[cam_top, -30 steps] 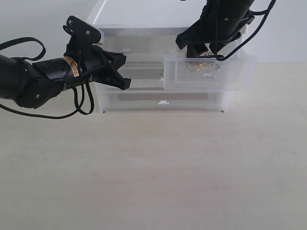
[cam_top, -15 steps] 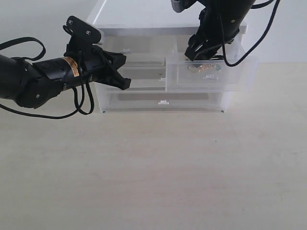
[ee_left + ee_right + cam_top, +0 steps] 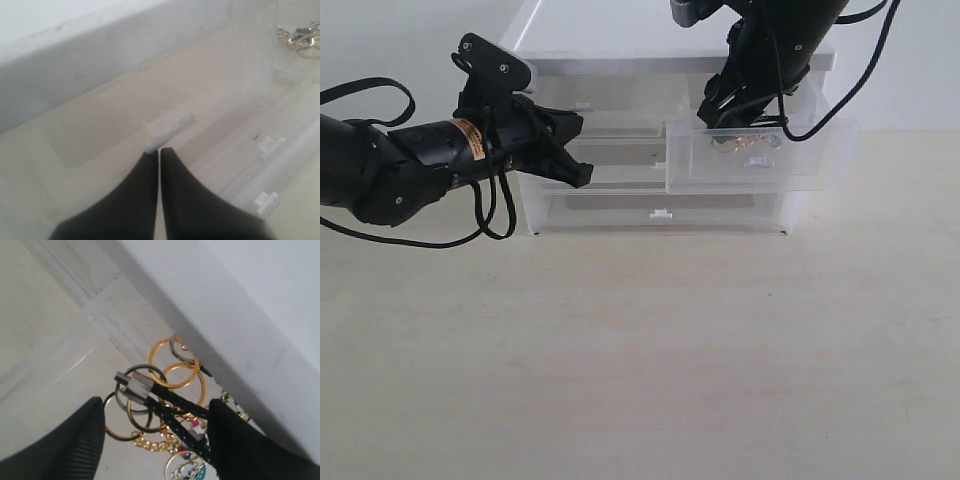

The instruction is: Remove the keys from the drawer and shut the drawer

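The right half-width translucent drawer [image 3: 755,155] stands pulled out of the white drawer unit [image 3: 660,60]. Inside it lie the keys [image 3: 745,141], a bunch of gold rings, chain and a black strap [image 3: 172,400]. My right gripper [image 3: 740,118] reaches down into the drawer, open, its two fingers [image 3: 80,440] on either side of the keys without closing on them. My left gripper [image 3: 582,175] is shut and empty in front of the left half-width drawer, its tips just below that drawer's small white tab handle [image 3: 170,131]. In the left wrist view the keys [image 3: 300,37] show at the far edge.
Two full-width drawers are shut; the lower one has its tab handle [image 3: 660,213] at the middle. The unit stands on a pale wooden table [image 3: 640,350]. A white wall lies behind. Black cables hang from both arms.
My right gripper has dropped deeper into the open drawer over the keys and shifted a little left. The left arm has not moved.
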`<act>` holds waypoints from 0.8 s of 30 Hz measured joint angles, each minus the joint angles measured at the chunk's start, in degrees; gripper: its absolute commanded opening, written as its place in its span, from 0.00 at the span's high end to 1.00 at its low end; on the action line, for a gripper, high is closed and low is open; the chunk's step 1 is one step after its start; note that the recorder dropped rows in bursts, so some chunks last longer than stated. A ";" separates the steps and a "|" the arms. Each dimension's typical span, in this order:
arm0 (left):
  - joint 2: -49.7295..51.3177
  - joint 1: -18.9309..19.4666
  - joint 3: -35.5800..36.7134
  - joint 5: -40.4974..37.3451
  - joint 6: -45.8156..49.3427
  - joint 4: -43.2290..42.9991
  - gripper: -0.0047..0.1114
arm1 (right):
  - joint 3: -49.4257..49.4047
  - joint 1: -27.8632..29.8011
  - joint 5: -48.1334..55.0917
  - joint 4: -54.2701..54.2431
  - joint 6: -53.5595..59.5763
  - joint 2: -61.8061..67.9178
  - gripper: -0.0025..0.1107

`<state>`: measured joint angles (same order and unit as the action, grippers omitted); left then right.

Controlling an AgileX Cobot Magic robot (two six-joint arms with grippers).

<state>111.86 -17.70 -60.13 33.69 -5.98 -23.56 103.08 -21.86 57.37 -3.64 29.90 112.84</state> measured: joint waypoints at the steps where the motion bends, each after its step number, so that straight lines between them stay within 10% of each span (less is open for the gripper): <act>1: 0.00 0.00 0.00 0.00 0.00 0.00 0.92 | 0.13 0.00 0.00 0.00 0.00 0.03 0.48; 16: 0.00 0.00 -0.02 -0.09 0.00 0.00 0.92 | 0.21 -0.40 -0.67 -1.21 -2.64 1.31 0.49; 24: 0.00 0.00 -0.02 -0.09 0.00 0.00 0.92 | 0.21 -0.53 -2.56 3.64 -5.97 1.90 0.90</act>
<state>111.86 -17.70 -60.16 33.60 -5.98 -23.56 103.29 -22.39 54.80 0.00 23.94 114.74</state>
